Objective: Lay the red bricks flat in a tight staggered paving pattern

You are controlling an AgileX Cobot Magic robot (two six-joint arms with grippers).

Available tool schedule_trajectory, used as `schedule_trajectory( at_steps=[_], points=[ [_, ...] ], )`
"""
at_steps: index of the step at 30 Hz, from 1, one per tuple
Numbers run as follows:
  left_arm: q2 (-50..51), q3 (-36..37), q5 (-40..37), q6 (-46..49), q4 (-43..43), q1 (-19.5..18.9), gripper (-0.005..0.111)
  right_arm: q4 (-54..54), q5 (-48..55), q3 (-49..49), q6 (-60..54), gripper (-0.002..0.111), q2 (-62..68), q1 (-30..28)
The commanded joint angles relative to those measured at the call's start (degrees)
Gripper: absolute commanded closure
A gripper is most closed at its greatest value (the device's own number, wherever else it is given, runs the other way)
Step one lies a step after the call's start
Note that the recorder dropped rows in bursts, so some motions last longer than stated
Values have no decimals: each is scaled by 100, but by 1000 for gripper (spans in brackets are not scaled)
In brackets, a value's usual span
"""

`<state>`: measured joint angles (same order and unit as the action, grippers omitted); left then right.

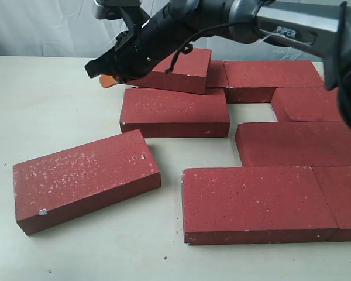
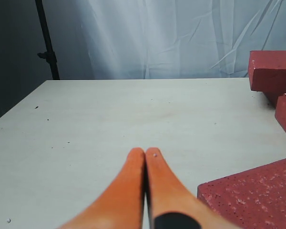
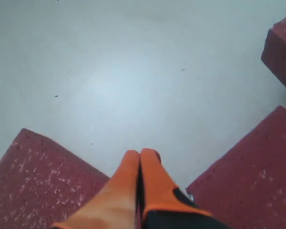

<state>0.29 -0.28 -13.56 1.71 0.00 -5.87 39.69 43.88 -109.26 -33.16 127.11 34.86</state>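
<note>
Several dark red, white-flecked rectangular paver bricks (image 1: 257, 202) lie flat beside one tilted brick (image 1: 178, 70), at whose outer end the right gripper (image 1: 105, 76) hovers, fingers pressed together as on the left gripper (image 2: 145, 155), so it should probably push slowly, low and square, until that brick drops flush.

It looks like a robotics lab or test studio: a white cloth backdrop (image 2: 181, 38) behind a plain pale worktop (image 2: 109, 119), a black stand (image 2: 46, 55), and a robot arm (image 1: 298, 26) marked PIPER.
</note>
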Motion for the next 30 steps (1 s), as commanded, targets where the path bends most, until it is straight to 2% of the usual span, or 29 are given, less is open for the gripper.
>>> schedule_trajectory(
  at_steps=[1, 4, 6, 16, 23, 26, 30],
  points=[
    [-29, 28, 29, -24, 30, 23, 107, -896, 279, -1277, 708, 109, 797, 116],
    [-29, 28, 29, -24, 30, 23, 107, -1444, 913, -2386, 1094, 109, 1492, 241],
    [-29, 28, 29, -24, 30, 23, 107, -1616, 952, -2595, 1250, 109, 1740, 344],
    [-29, 28, 29, -24, 30, 23, 107, -2938, 888, -2584, 1699, 109, 1944, 421],
    [-29, 28, 29, -24, 30, 23, 107, -3059, 954, -2584, 1759, 109, 1944, 421],
    [-29, 28, 29, -24, 30, 23, 107, -2670, 746, -2584, 1759, 109, 1944, 500],
    [-29, 28, 29, -24, 30, 23, 107, -3093, 568, -2584, 1759, 109, 2104, 585]
  ],
)
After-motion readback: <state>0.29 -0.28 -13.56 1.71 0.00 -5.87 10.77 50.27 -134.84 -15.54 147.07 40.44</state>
